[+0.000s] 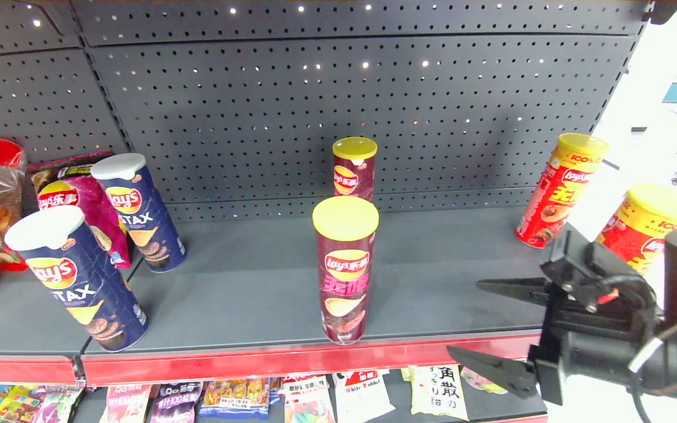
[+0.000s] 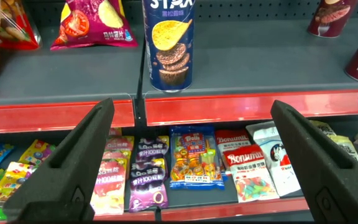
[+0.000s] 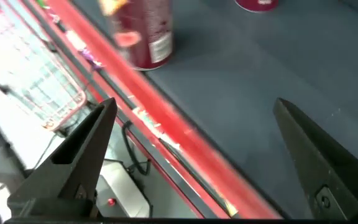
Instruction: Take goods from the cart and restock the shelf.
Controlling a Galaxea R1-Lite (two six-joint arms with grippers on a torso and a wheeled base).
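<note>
My right gripper hangs open and empty at the shelf's front edge, right of a maroon chip can with a yellow lid. In the right wrist view the gripper spans the red shelf lip, with that maroon can beyond it. A wire cart stands below the shelf. My left gripper is open and empty, facing the shelf front under a blue chip can. A second maroon can stands at the back of the grey shelf.
Two blue cans and a purple chip bag stand at the shelf's left. Two red-and-yellow cans stand at its right. Candy bags fill the lower shelf. Bare shelf lies between the can groups.
</note>
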